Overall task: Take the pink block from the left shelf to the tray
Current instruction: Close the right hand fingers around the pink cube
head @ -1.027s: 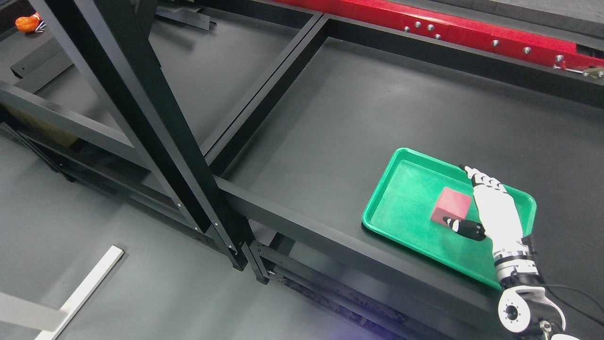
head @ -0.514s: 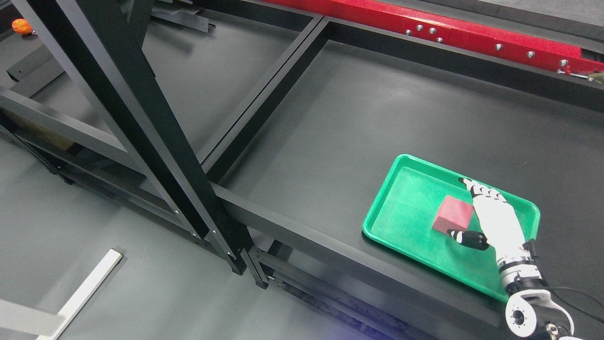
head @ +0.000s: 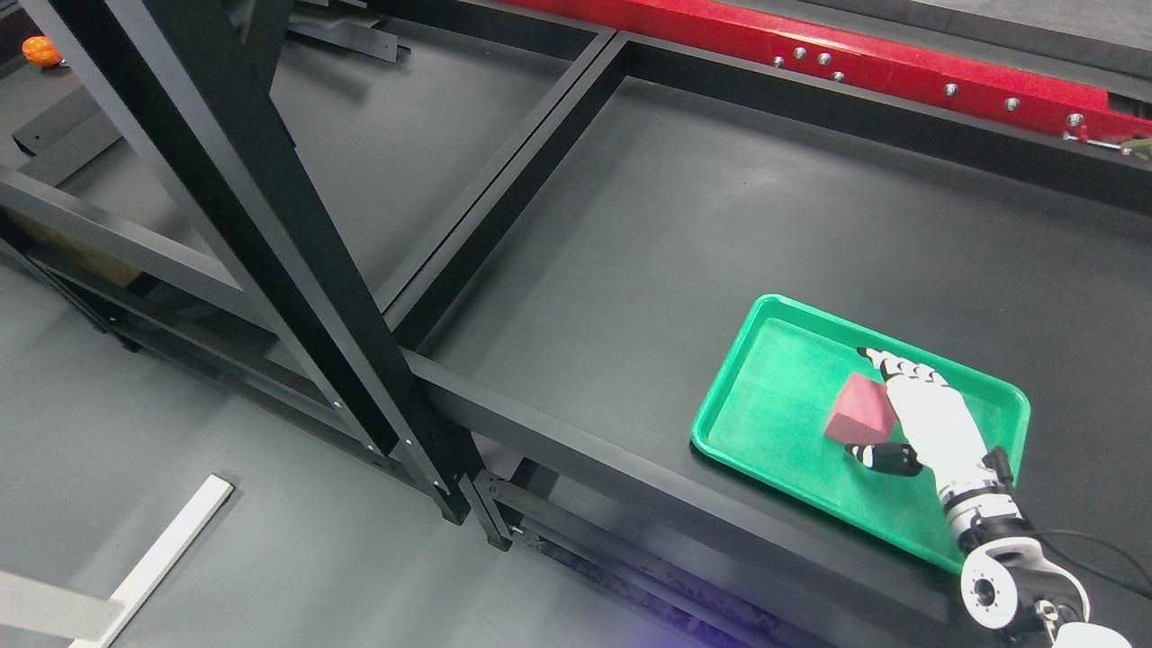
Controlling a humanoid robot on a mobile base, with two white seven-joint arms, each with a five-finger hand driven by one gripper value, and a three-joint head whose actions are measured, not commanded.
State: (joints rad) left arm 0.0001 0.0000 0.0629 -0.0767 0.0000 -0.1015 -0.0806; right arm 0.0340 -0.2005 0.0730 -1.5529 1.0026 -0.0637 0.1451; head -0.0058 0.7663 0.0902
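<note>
Sitting inside the green tray (head: 774,396) is the pink block (head: 862,409), a bit right of the tray's middle and looking tilted, one corner pointing up toward the far rim. The right robot hand (head: 904,423) is right up against it: the white fingers (head: 891,369) reach past the block's far side and the dark thumb (head: 886,457) sits at the block's near edge, so the block is framed between thumb and fingers. Honestly can't tell if it's actually squeezing the block or just resting beside it with a loose, fairly wide hand, since the contact is too close to call from up here. The wrist and a round white joint (head: 990,594) come in from the lower right corner, with a thin black cable trailing off it. The tray lies on a dark counter (head: 675,225) boxed in by a black frame, close to the front rail (head: 558,445). A thick black post (head: 270,225) of the shelf frame cuts diagonally across the left side. Along the top right runs a red beam (head: 855,54) with bolts in it. Way up in the top left corner is a small orange thing (head: 40,49), too small to make out. Lower left on the grey floor lies a white strip (head: 162,558). No left arm showing anywhere.
</note>
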